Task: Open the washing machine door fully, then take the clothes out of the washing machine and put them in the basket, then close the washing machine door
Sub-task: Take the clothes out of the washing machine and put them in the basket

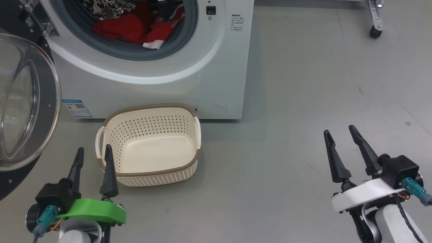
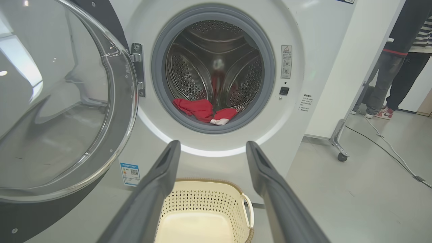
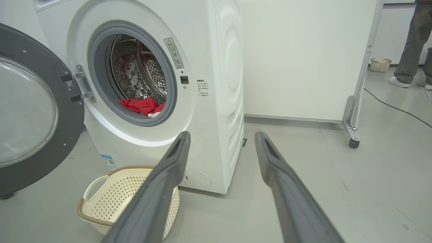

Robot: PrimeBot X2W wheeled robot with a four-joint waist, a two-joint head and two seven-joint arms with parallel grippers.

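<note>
The clothes [image 1: 135,28] are lying bunched at the machine's [image 1: 168,84] front lip: soft, light, probably tangling, so a raised red fold is offering the best pinch. The left end effector [image 1: 94,147], beside the basket [image 1: 148,107], and the right end effector [image 1: 338,129] are standing wide, holding nothing.

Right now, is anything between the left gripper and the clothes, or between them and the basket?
Nothing visible. The washing machine door is swung aside, the clothes lie in the open drum ahead of the left gripper, with the empty basket below.
</note>
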